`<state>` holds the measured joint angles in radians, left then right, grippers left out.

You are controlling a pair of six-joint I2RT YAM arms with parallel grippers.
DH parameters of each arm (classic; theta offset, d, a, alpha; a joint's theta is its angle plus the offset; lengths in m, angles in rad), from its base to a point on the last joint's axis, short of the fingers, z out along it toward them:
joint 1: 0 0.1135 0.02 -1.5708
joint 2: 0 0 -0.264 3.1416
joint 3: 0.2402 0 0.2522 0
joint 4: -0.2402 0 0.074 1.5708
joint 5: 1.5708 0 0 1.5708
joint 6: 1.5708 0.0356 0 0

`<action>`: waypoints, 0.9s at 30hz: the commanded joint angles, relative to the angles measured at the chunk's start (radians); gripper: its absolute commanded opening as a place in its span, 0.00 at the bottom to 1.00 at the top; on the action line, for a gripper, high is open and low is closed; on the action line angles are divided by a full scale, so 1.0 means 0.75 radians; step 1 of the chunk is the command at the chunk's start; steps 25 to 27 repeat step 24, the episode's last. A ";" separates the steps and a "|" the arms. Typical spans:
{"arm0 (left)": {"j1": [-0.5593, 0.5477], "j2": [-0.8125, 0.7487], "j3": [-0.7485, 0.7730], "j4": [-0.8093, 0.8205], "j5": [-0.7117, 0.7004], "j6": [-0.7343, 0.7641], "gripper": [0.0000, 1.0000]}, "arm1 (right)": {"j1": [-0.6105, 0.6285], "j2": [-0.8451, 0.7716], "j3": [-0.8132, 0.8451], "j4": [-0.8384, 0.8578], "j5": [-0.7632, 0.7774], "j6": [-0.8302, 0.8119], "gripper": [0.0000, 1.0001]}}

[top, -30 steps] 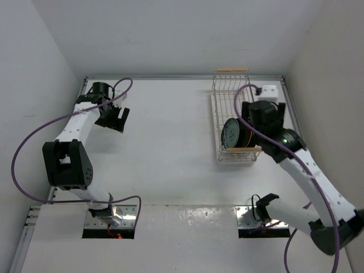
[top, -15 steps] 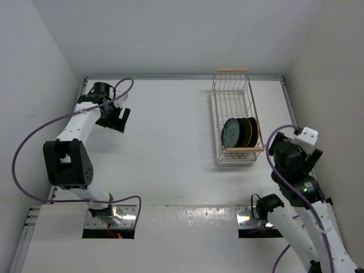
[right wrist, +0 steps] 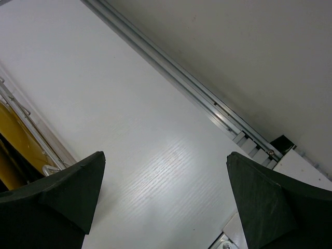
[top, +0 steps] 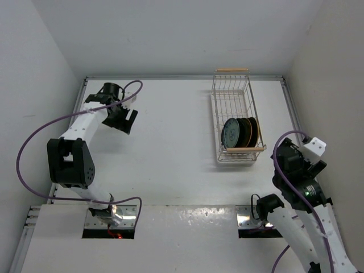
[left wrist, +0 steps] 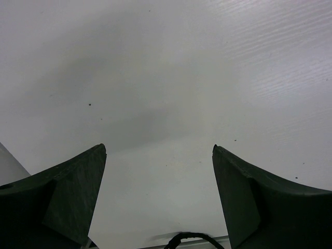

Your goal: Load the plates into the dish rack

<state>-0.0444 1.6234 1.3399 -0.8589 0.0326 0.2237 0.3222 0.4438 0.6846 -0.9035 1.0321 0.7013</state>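
The white wire dish rack (top: 233, 96) stands at the far right of the table, with a wooden handle at each end. Several plates stand on edge at its near end: a pale blue plate (top: 230, 133) in front, black plates (top: 244, 132) behind it, and an amber plate (top: 253, 132) last. My right gripper (top: 289, 152) is open and empty, near the right edge and to the right of the rack. In the right wrist view (right wrist: 166, 161) an amber plate (right wrist: 15, 137) and rack wire (right wrist: 21, 111) show at the left. My left gripper (top: 128, 119) is open and empty over bare table at the far left; its wrist view (left wrist: 158, 155) shows only table.
A metal rail (right wrist: 181, 78) runs along the table's right edge under the side wall. White walls enclose the table on three sides. A purple cable (top: 34, 142) loops off the left arm.
My right arm has drawn back from over the rack to the near right, leaving the plates standing in it. My left gripper has shifted a little to the right.
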 commanded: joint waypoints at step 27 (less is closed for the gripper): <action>-0.025 0.022 0.024 0.012 -0.035 -0.016 0.88 | -0.002 0.056 0.032 -0.035 0.131 0.063 0.99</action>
